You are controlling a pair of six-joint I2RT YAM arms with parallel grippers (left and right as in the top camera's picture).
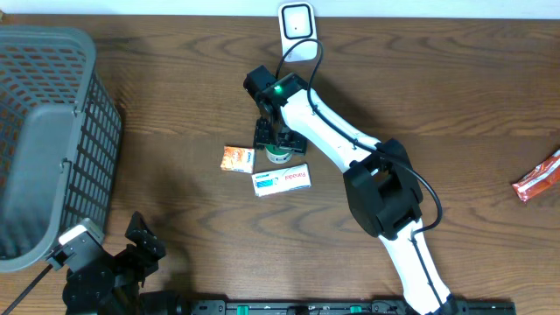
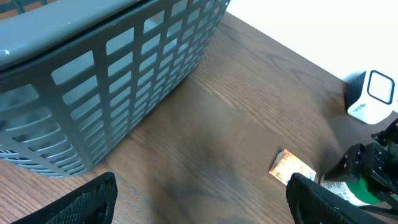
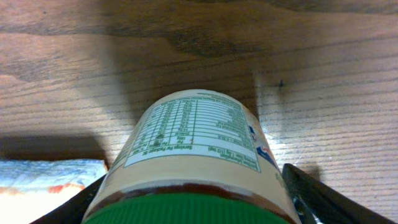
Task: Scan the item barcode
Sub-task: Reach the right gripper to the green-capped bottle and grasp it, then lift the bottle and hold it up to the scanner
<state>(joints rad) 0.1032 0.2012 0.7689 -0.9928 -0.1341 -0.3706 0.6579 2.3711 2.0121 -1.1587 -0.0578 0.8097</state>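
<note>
A jar (image 1: 278, 156) with a green lid and a beige nutrition label (image 3: 193, 134) stands upright at the table's middle. My right gripper (image 1: 277, 140) comes down over it, one black finger (image 3: 311, 194) on each side, but it is not yet shut on the jar. The white barcode scanner (image 1: 297, 26) stands at the far edge, just behind that arm. My left gripper (image 2: 202, 202) hovers near the front left corner, its fingers wide open over bare wood with nothing between them. No barcode shows on the jar in any view.
A large grey mesh basket (image 1: 52, 131) fills the left side. An orange packet (image 1: 238, 158) and a white box (image 1: 282, 180) lie right next to the jar. A red packet (image 1: 538, 178) lies at the right edge.
</note>
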